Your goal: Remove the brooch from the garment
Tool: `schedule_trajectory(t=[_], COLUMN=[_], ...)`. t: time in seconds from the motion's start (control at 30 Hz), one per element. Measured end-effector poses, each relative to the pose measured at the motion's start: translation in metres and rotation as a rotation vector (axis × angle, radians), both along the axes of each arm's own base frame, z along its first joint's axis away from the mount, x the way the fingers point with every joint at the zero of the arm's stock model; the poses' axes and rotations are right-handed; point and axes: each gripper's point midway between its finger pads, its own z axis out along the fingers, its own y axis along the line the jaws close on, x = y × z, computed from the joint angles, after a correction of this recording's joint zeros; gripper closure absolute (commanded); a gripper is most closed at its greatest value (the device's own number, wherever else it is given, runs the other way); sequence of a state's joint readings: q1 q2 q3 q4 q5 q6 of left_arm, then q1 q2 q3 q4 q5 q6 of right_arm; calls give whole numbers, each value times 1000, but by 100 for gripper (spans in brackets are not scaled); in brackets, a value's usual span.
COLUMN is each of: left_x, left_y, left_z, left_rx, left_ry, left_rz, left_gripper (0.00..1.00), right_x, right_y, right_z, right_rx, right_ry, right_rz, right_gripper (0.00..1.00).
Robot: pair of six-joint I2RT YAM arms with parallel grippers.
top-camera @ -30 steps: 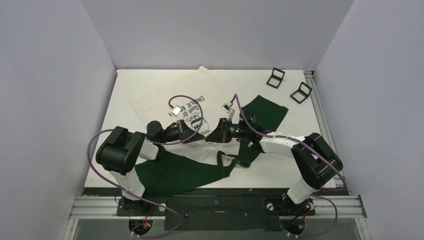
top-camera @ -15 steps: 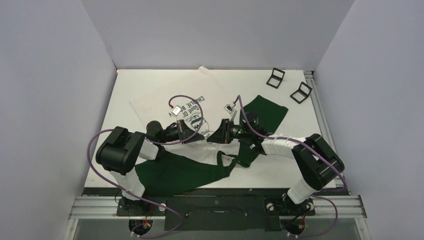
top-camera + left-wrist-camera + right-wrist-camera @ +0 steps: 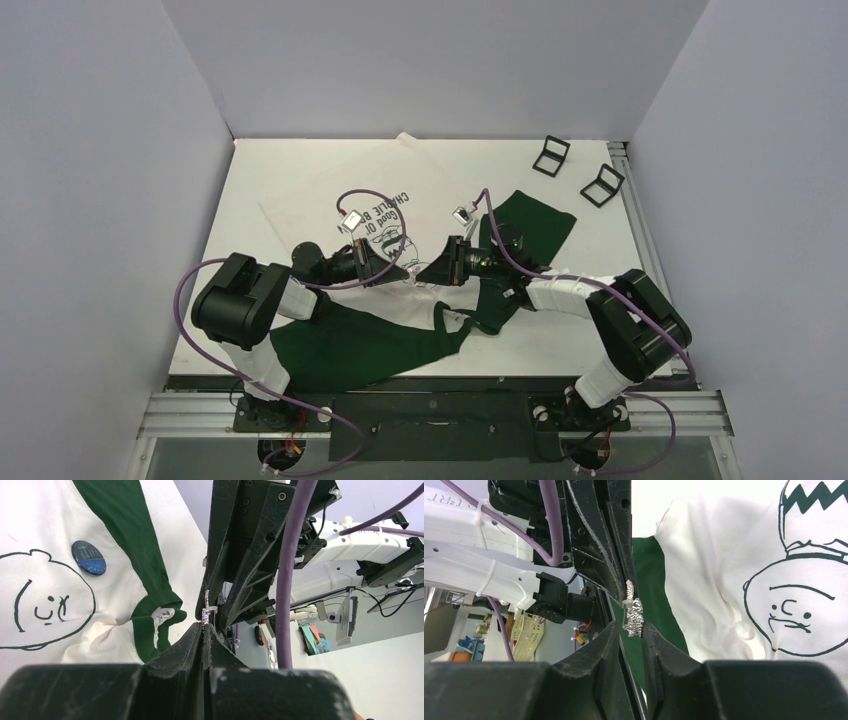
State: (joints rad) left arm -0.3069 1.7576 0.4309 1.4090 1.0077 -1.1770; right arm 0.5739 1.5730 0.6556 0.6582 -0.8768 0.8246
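Note:
The garment (image 3: pixel 330 205), a white T-shirt with dark green sleeves and a cartoon face print, lies rumpled on the table; it also shows in the left wrist view (image 3: pixel 45 525) and the right wrist view (image 3: pixel 724 555). My two grippers meet tip to tip above its middle. My left gripper (image 3: pixel 398 267) (image 3: pixel 205 627) is shut on one end of a small sparkly silver brooch (image 3: pixel 206 614). My right gripper (image 3: pixel 426 271) (image 3: pixel 631 626) has its jaws narrowly apart with the brooch (image 3: pixel 634 612) between the tips. The brooch is lifted clear of the cloth.
A round dark blue badge (image 3: pixel 88 558) sits on the shirt beside the green collar. Two small black stands (image 3: pixel 551 155) (image 3: pixel 602 185) sit at the table's back right. A green sleeve (image 3: pixel 370 345) lies near the front edge.
My right arm has drawn back slightly to the right. The left arm has stayed where it was, with the grippers still tip to tip.

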Motion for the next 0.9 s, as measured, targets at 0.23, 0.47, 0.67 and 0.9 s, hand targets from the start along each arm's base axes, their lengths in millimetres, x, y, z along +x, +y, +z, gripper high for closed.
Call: schedule_trajectory(t=[0.23,0.47,0.67,0.9], left_x=[-1,-2,-3,2], left_y=[0,0,0,3], left_z=[7,9,10,3], left_rx=[-21,-28,-28,-8], left_ry=[-19,-20,-30,-20], left_rz=[-5,-10,-13,5], left_gripper=[100,100,60,18], right_x=[2,1,0,1], right_y=[-2,-3,-4,-14], right_z=[3,8,9,10], right_rx=[18,44,55,8], right_ry=[4,14,13,-43], right_rz=[-6,-5,-5,-5], right_gripper=[94,100,100,100])
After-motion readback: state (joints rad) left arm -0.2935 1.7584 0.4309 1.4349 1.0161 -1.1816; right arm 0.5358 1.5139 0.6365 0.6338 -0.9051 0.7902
